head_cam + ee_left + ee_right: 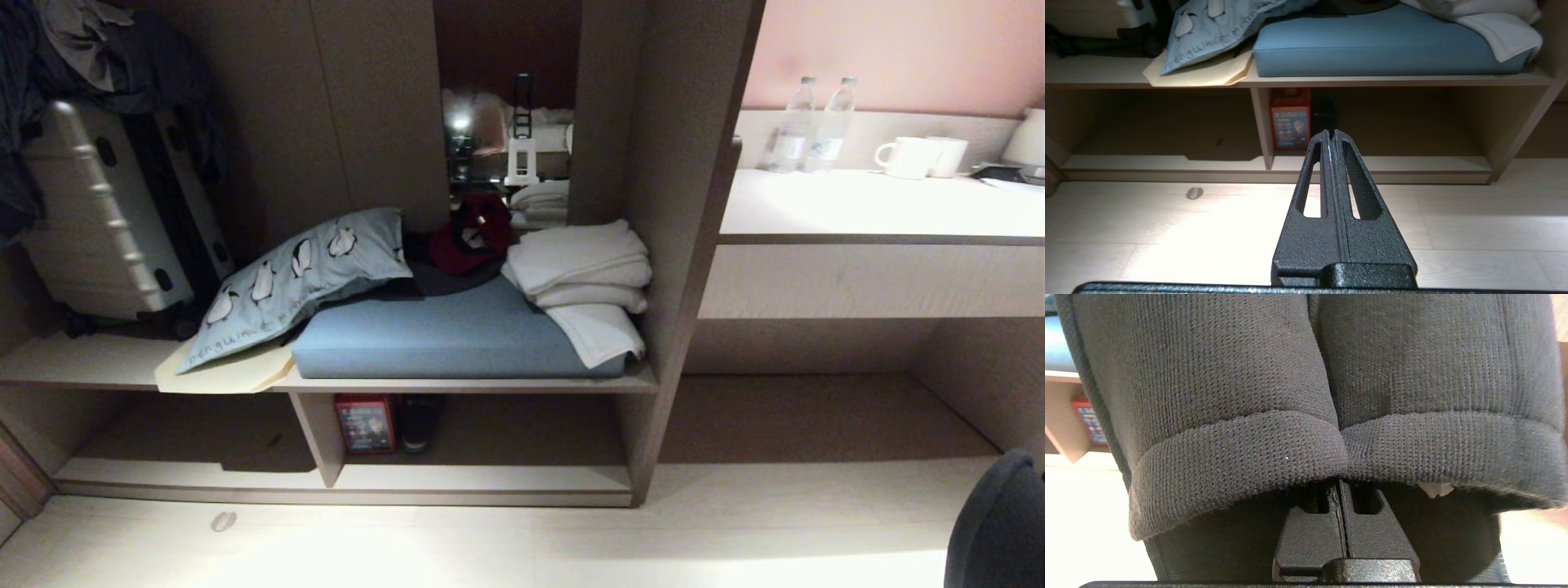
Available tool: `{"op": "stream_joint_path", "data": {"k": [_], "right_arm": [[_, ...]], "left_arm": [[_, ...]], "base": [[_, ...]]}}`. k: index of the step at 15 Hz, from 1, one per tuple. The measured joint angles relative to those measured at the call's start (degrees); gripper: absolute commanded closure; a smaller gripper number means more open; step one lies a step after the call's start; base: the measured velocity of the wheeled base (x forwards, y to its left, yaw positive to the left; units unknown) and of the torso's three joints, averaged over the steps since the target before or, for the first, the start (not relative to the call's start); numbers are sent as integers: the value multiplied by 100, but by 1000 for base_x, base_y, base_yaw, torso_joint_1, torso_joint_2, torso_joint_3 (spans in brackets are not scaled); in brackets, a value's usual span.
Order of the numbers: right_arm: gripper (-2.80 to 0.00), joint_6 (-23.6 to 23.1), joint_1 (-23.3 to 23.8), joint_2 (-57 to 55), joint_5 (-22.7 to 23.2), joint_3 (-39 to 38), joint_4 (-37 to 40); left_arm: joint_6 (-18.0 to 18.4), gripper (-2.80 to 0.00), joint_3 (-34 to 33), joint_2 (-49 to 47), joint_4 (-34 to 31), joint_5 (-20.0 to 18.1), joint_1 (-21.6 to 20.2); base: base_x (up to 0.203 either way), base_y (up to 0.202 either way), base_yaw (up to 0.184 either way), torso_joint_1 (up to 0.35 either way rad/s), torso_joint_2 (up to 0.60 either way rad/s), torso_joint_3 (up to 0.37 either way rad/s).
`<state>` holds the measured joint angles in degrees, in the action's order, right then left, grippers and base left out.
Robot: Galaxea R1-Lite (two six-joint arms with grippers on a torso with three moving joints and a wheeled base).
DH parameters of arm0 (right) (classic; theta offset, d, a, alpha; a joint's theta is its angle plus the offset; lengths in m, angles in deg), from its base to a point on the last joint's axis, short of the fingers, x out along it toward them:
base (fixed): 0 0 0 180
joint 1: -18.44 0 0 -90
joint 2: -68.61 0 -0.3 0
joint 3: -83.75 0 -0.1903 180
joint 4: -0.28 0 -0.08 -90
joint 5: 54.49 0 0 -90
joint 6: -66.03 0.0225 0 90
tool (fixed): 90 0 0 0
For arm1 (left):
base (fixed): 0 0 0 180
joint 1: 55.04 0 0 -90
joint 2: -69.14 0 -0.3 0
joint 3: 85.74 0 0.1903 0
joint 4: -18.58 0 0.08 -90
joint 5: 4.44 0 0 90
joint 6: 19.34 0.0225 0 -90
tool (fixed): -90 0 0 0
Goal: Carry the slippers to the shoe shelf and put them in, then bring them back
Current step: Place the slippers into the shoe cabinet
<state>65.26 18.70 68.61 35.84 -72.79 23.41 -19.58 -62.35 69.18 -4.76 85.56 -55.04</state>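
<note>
My left claw (1332,132): two matte black, rough-textured fingers (1314,175), each tapering to a narrow tip and pierced by a long slot, above a black crossbar.

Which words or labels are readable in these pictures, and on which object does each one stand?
"penguin": along the edge of the penguin pillow.
A second word follows it, too unclear to read.
Red box in the shoe shelf: print too small.
Water bottles: labels unreadable.
</note>
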Motion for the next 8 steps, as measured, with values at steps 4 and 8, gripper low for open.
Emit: {"op": "stream_joint_path", "data": {"k": [4, 8], "right_arm": [[0, 2, 0, 0, -2, 0, 1], [0, 2, 0, 0, -2, 0, 4]], "left_arm": [[0, 0, 0, 2, -2, 0, 0], [2, 0, 0, 1, 5, 0, 0]], "base": [[0, 197, 0, 3, 1, 2], [0, 195, -1, 2, 0, 4]]}}
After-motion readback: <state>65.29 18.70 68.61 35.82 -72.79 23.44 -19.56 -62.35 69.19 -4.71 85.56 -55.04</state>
